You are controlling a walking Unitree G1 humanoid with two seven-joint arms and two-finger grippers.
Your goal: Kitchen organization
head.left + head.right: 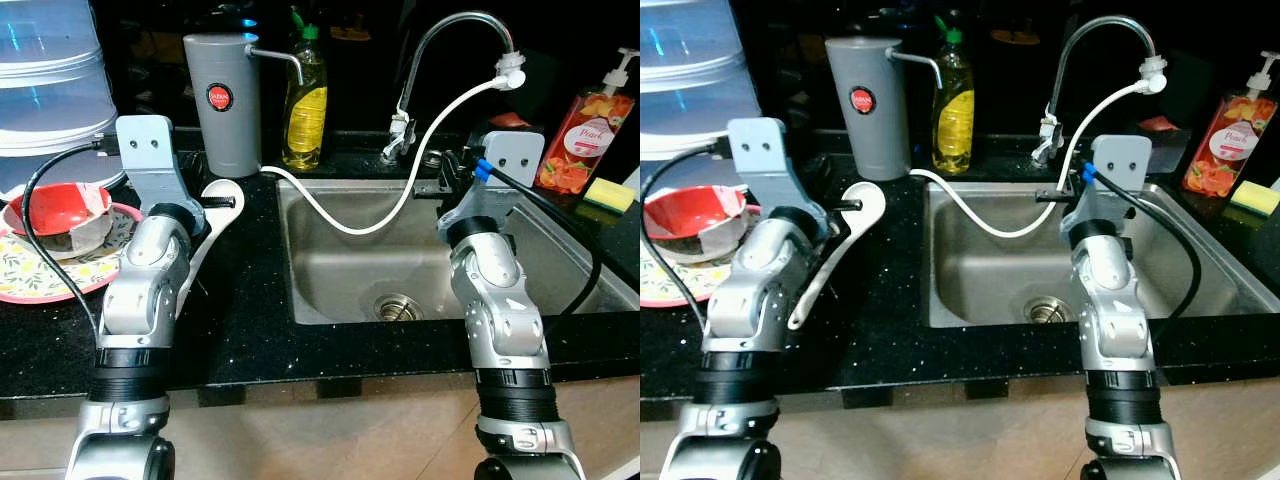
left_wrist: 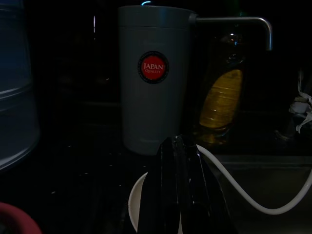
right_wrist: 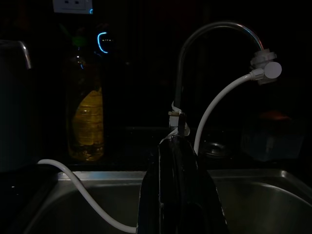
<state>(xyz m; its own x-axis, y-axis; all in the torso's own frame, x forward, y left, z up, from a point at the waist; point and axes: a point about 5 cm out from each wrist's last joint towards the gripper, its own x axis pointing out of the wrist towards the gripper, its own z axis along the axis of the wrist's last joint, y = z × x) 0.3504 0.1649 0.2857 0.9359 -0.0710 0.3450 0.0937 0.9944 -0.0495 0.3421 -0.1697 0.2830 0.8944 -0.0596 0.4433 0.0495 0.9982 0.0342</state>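
1. We take the stainless steel sink basin (image 1: 340, 270) as landmark; it is set in the black speckled stone countertop (image 1: 250, 340), with a round metal drain (image 1: 397, 306) in its floor.
2. Left gripper (image 2: 178, 161) sits left of the sink over the counter, its black fingers (image 2: 168, 195) pressed together with nothing between them, above a white plastic rice paddle (image 1: 855, 225) lying flat on the counter beside the sink's left rim.
3. Right gripper (image 3: 175, 146) hovers over the sink's right half, fingers together, holding nothing.
4. Further left of the sink: a red bowl (image 1: 62, 208) on a floral-pattern plate (image 1: 40, 275).
5. A white flexible hose (image 1: 380, 205) runs across the sink's back part, from the grey cylindrical water filter with red sticker (image 1: 222, 100) up to the curved chrome tap (image 1: 450, 40).
6. Behind the sink's left corner, beside the filter: a yellow dish-soap bottle with green cap (image 1: 305, 100).
7. Right of the sink, at the back: a pink pump soap bottle (image 1: 592, 130) and a yellow sponge (image 1: 610, 193).
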